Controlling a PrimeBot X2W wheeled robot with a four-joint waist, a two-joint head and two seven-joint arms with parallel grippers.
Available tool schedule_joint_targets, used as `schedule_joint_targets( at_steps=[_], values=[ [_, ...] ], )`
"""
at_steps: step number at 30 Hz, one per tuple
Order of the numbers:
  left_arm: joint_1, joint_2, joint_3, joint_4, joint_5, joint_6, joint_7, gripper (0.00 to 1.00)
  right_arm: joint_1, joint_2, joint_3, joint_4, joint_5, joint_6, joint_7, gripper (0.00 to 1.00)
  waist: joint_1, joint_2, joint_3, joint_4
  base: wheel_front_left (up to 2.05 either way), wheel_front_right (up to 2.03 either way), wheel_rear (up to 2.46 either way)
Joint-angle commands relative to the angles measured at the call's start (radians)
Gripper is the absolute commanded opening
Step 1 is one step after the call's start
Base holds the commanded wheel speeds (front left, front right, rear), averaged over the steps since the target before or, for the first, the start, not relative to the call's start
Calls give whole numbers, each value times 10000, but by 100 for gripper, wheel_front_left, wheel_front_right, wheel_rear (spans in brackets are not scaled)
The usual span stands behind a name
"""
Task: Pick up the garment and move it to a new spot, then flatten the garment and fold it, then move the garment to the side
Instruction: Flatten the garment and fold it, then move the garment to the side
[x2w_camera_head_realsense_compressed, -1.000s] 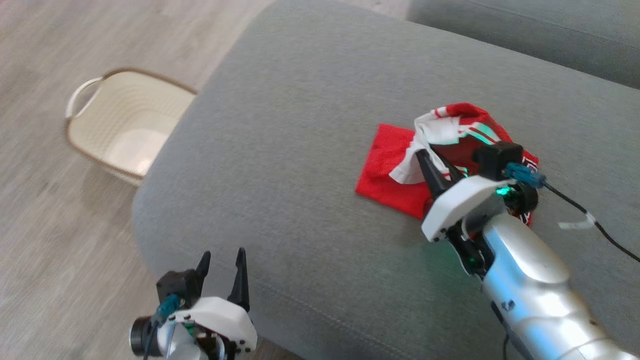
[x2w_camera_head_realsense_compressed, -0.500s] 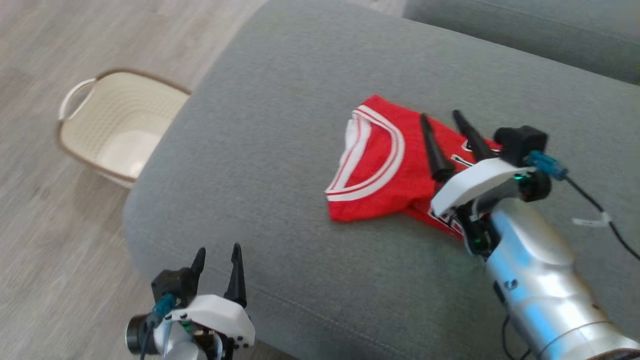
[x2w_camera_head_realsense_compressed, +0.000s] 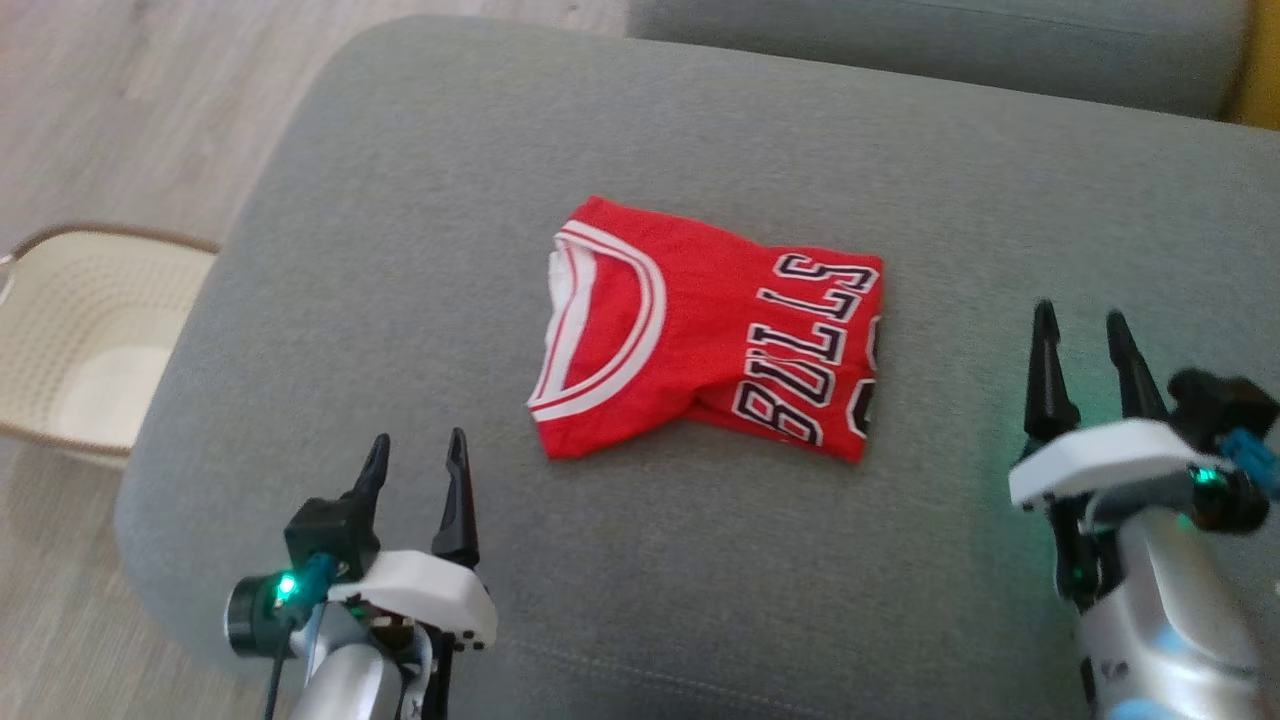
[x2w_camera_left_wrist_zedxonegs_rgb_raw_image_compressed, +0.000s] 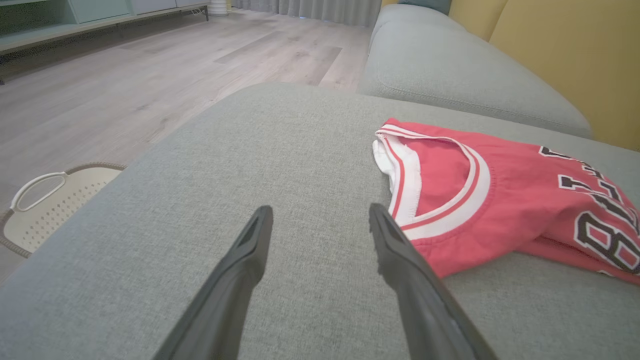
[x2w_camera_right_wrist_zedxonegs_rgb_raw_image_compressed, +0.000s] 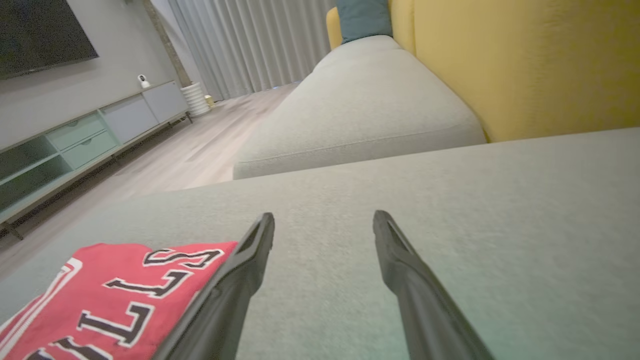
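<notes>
A red basketball jersey (x2w_camera_head_realsense_compressed: 700, 335) with white trim and black lettering lies folded in the middle of the grey sofa cushion (x2w_camera_head_realsense_compressed: 400, 250). In the left wrist view the jersey (x2w_camera_left_wrist_zedxonegs_rgb_raw_image_compressed: 500, 200) sits just right of my fingers; in the right wrist view the jersey (x2w_camera_right_wrist_zedxonegs_rgb_raw_image_compressed: 110, 300) shows at the lower left. My left gripper (x2w_camera_head_realsense_compressed: 415, 455) stands open near the cushion's front left, apart from the cloth, nothing between its fingers (x2w_camera_left_wrist_zedxonegs_rgb_raw_image_compressed: 240, 270). Right of the jersey my right gripper (x2w_camera_head_realsense_compressed: 1080, 330) is open and empty, with grey cushion between its fingers (x2w_camera_right_wrist_zedxonegs_rgb_raw_image_compressed: 400, 270).
A cream laundry basket (x2w_camera_head_realsense_compressed: 70, 340) stands on the wooden floor left of the sofa, seen too as basket (x2w_camera_left_wrist_zedxonegs_rgb_raw_image_compressed: 45, 210). A second grey cushion (x2w_camera_head_realsense_compressed: 900, 45) lies behind, with a yellow backrest (x2w_camera_right_wrist_zedxonegs_rgb_raw_image_compressed: 525, 65) to the right. A TV cabinet (x2w_camera_right_wrist_zedxonegs_rgb_raw_image_compressed: 75, 140) lines the far wall.
My right gripper let go of the jersey and drew back to its right. The jersey went from a bunched heap to a flat folded shape. The camera shifted right.
</notes>
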Motion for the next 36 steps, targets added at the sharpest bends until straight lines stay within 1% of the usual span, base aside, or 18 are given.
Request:
schedule_joint_targets(
  at_steps=[1, 7, 9, 10, 13, 14, 20, 23, 29, 32, 36],
  values=[
    [-306, 87, 402, -344, 95, -3, -124, 100, -67, 124, 93, -446, -170, -9, -109, 100, 0, 0, -101, -337, 0, 0, 0],
    [-221, 87, 523, -281, 360, -77, -124, 100, 670, 252, -202, -805, -716, -9, -109, 100, 0, 0, -258, -1012, 0, 0, 0],
    [-186, 87, 570, -234, 442, -85, -124, 100, 837, 257, 6, -880, -598, -9, -110, 100, 0, 0, -321, -1215, 0, 0, 0],
    [-147, 87, 625, -174, 547, -103, -124, 100, 982, 259, 183, -931, -449, -9, -110, 100, 0, 0, -398, -1422, 0, 0, 0],
    [-54, 87, 680, -59, 767, -158, -124, 100, 1187, 261, 354, -985, -270, -9, -110, 100, 0, 0, -561, -1720, 0, 0, 0],
    [-54, 87, 680, -59, 767, -158, -124, 100, 1187, 261, 354, -985, -270, -9, -110, 100, 0, 0, -561, -1720, 0, 0, 0],
    [258, 87, 956, 108, 1011, -207, -124, 100, 1608, 262, 910, -1049, -30, -9, -110, 100, 0, 0, -809, -2279, 0, 0, 0],
    [338, 87, 1038, 143, 1069, -257, -124, 100, 1725, 262, 1058, -1078, 17, -9, -110, 100, 0, 0, -840, -2444, 0, 0, 0],
    [299, 87, 904, 131, 1070, -303, -124, 100, 1800, 263, 1309, -1110, 163, -9, -110, 100, 0, 0, -778, -2373, 0, 0, 0],
    [150, 87, 708, 79, 1039, -361, -124, 100, 1677, 263, 1589, -1075, 310, -9, -110, 100, 0, 0, -603, -2096, 0, 0, 0],
    [-10, 87, 403, -47, 908, -374, -124, 100, 1296, 263, 2106, -925, 488, -9, -110, 100, 0, 0, -355, -1537, 0, 0, 0]
  ],
)
